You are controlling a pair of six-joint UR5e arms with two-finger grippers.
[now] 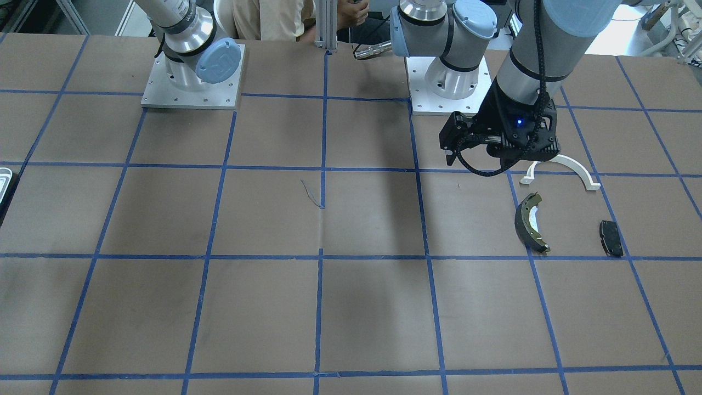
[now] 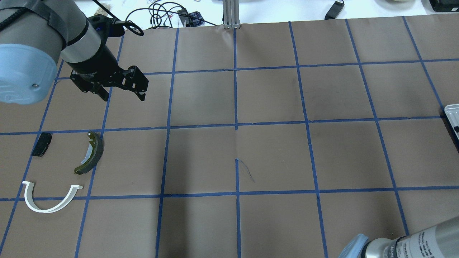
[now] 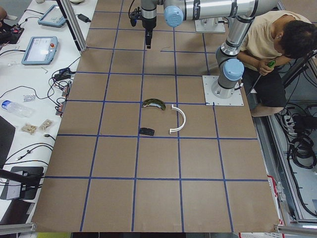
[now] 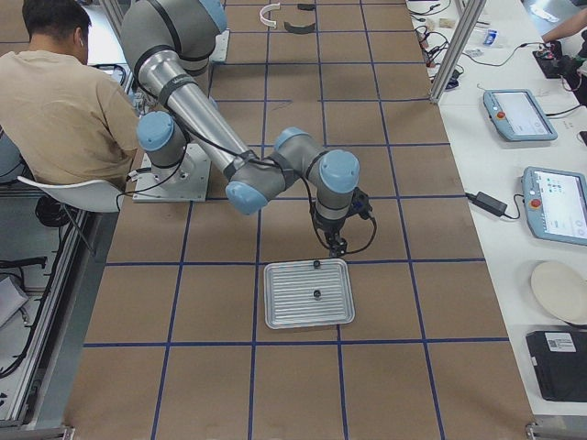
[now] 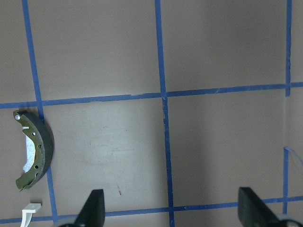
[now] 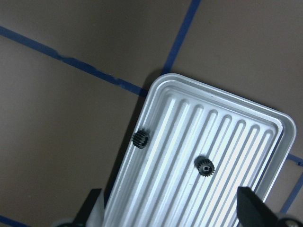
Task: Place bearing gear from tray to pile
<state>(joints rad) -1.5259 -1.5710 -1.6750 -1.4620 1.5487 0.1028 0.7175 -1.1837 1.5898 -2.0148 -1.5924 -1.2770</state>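
Observation:
The silvery tray [image 6: 222,142] holds two small black bearing gears, one by its rim [image 6: 140,139] and one in the middle [image 6: 205,166]. My right gripper [image 6: 173,210] hovers over the tray's edge, open and empty; the exterior right view shows it [image 4: 337,246] just above the tray [image 4: 284,307]. The tray's corner also shows in the overhead view [image 2: 452,114]. The pile lies at my left: a white half-ring arc [image 2: 46,210], an olive-and-black brake shoe [image 2: 91,154] and a black brake pad [image 2: 41,144]. My left gripper [image 2: 122,95] hangs open and empty beyond the pile.
An operator [image 4: 64,92] sits beside the right arm's base. Both arm base plates [image 1: 192,82] stand at the table's robot side. An aluminium post [image 2: 231,14] stands at the far edge. Benches with tablets [image 4: 518,110] run along that side.

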